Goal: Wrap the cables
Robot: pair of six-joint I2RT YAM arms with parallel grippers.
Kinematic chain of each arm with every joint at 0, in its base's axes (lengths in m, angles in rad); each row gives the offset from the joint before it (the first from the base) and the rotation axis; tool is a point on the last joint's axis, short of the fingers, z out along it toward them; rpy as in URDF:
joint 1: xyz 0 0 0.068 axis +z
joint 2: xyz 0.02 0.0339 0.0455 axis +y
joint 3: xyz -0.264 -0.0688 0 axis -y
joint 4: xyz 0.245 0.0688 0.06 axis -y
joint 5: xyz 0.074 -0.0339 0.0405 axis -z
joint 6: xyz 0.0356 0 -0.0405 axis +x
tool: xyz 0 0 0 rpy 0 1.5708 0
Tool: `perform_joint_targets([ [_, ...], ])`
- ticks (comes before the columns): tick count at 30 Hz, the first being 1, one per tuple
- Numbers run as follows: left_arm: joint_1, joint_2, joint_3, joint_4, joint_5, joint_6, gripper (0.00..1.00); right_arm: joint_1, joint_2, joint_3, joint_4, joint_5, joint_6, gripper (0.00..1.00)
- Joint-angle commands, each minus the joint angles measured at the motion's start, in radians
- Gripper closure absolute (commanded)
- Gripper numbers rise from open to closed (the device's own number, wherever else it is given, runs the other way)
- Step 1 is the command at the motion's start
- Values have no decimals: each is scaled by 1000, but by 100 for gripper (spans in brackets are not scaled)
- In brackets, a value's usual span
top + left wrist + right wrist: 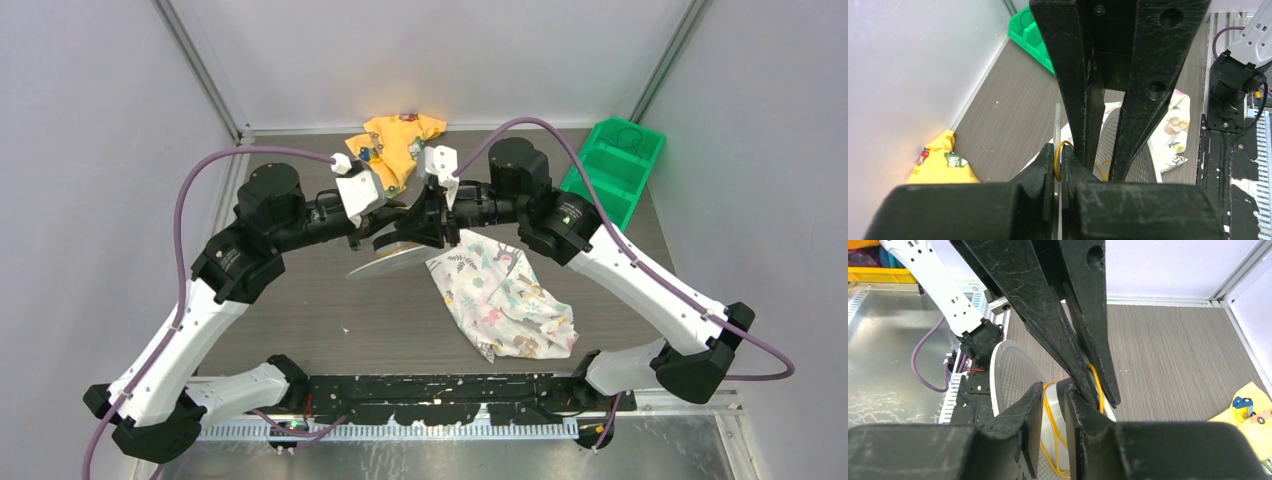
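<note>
The left gripper (1057,160) comes in from the left of the spool (385,262). Its fingers are drawn together on the spool's thin rim, which stands edge-on between them, so the spool is held tilted well above the table (330,310).

The cable (1098,387), a thin yellow-orange cord, sits at the spool itself. Several strands run over the hub between the two meshed rims, and a few slack loops bulge out past the hub and hang below it. No loose tail shows on the table around the spool in the top view.

The right gripper (1053,400) reaches in from the right of the spool, its fingertips right at the hub. Its fingers stand a narrow gap apart with cord strands running through the gap. I cannot tell whether they pinch the cord or only straddle it.

My judgement is that the wrapping is well begun and most of the cord is gathered on the spool. The turns are loose, though, so the slack loops need drawing tight and the end needs laying down.
</note>
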Motion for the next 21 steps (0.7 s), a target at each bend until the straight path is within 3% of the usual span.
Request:
perform_joint_targets([
  [1, -8, -26, 37, 116, 24, -32, 100, -9, -25, -12, 38, 52, 2, 73],
  [13, -7, -9, 13, 109, -36, -19, 100, -17, -89, -53, 69, 149, 16, 71],
  [21, 47, 0, -78, 186, -35, -75, 100, -29, -210, -131, 101, 354, 41, 48],
])
